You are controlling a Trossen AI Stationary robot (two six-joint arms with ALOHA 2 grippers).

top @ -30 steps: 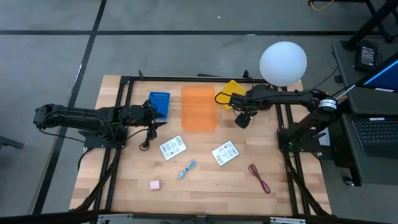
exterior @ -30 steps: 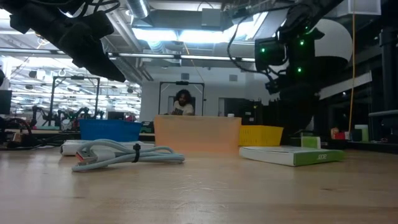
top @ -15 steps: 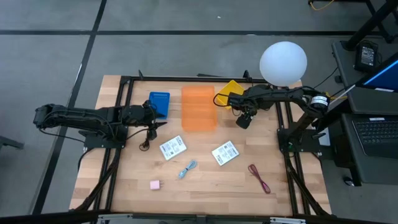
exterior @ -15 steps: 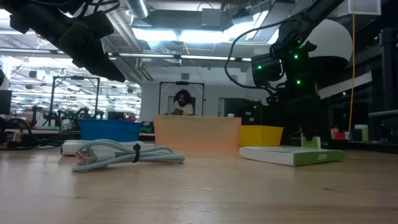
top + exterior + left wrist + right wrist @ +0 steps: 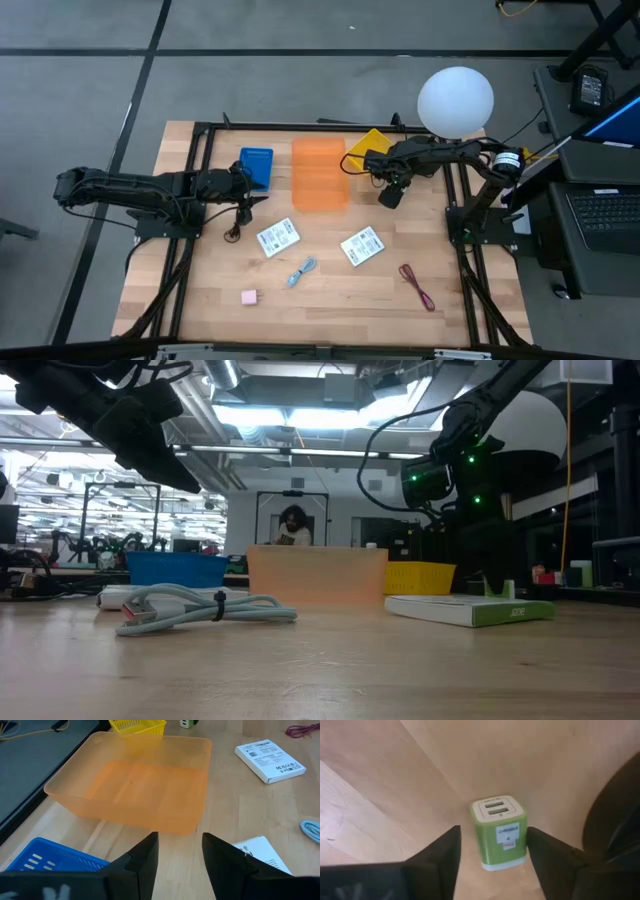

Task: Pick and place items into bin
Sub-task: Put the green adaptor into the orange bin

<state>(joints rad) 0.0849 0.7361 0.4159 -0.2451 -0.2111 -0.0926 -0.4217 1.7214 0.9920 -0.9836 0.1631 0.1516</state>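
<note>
My right gripper [image 5: 493, 851] points down over a small green-and-white cube [image 5: 499, 832] that stands on the table near the yellow basket. It is open, with one finger on each side of the cube. In the low view the cube [image 5: 508, 590] shows beside the fingers. My left gripper [image 5: 177, 857] waits open and empty near the orange bin [image 5: 320, 175]. On the wood lie two white packets [image 5: 277, 237] [image 5: 361, 246], a light-blue cord [image 5: 301, 271], a pink cube [image 5: 249, 297] and a dark-red cord [image 5: 417, 286]. My right gripper comes at the green cube from above. One finger [image 5: 445, 855] stands clear of the cube's side. The other finger [image 5: 545, 855] stands right against the opposite side [image 5: 524, 835], and I cannot tell whether it touches. The cube stands upright on the table.
A blue basket [image 5: 256, 165] and a yellow basket [image 5: 372, 145] flank the orange bin at the far edge. A white globe lamp [image 5: 455, 101] stands at the far right corner. Black frame rails run along both sides of the table. A person shows in the room beyond.
My right gripper has gone down toward the table, and its fingers now reach down around the green cube. The cube and the other items have kept their places.
</note>
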